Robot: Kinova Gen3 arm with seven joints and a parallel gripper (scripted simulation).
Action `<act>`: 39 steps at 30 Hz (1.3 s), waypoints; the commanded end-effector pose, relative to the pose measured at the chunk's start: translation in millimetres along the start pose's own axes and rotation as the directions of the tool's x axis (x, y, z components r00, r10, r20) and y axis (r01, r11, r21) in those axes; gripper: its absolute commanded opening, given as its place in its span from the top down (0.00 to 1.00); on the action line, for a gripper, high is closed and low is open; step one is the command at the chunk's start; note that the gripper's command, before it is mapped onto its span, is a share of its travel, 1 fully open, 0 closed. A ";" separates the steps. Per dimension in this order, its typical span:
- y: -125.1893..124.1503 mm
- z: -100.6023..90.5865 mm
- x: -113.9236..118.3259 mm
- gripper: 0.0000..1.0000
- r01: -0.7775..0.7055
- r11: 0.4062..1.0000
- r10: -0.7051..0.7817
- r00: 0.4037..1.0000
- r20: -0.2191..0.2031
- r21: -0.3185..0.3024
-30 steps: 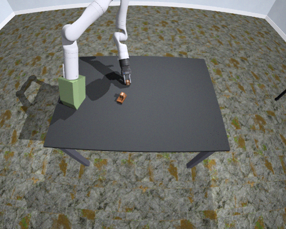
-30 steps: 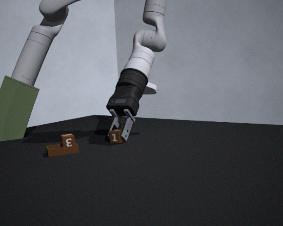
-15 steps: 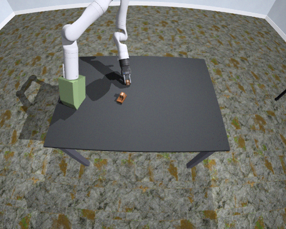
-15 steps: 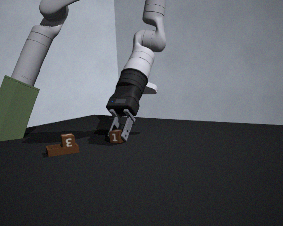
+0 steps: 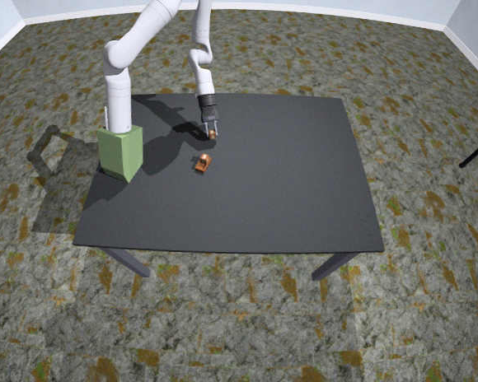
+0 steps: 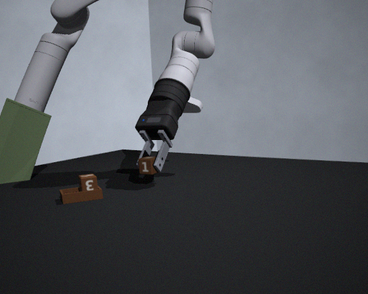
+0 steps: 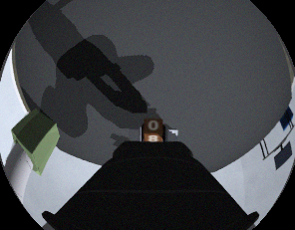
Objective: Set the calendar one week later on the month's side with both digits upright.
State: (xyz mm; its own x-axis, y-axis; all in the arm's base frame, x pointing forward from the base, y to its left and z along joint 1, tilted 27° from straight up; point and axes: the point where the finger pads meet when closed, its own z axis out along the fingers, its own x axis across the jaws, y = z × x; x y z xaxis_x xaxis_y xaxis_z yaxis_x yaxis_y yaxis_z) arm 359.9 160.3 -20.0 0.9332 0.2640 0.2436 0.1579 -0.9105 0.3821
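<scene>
A brown tray (image 6: 80, 194) lies flat on the black table; it also shows in the top view (image 5: 202, 165). One brown cube (image 6: 89, 182) stands in the tray's right half and shows a 3 that reads mirrored. The tray's left half is empty. My gripper (image 6: 150, 165) is behind and to the right of the tray, tilted, and shut on the second cube (image 6: 146, 166), which shows a 1 and tilts with the fingers just above the table. This cube also shows in the top view (image 5: 211, 133) and in the wrist view (image 7: 151, 130), between the fingers.
The arm's green pedestal (image 5: 120, 151) stands at the table's left edge, left of the tray. It also shows in the exterior view (image 6: 14, 142). A dark stand (image 5: 476, 152) is off the table at the far right.
</scene>
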 end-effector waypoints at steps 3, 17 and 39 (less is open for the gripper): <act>16.3 -17.6 5.3 0.43 -0.013 1.000 0.013 1.000 -0.011 0.004; 33.1 -34.2 4.9 0.43 -0.013 1.000 0.013 1.000 -0.011 0.004; 33.9 -31.4 6.8 0.43 -0.012 0.997 0.013 1.000 -0.010 0.070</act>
State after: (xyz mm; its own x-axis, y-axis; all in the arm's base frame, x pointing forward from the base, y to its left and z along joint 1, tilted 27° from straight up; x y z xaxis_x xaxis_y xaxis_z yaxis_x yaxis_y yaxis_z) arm 358.8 147.2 20.6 0.9288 0.2700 0.2538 0.1802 -0.9276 0.3273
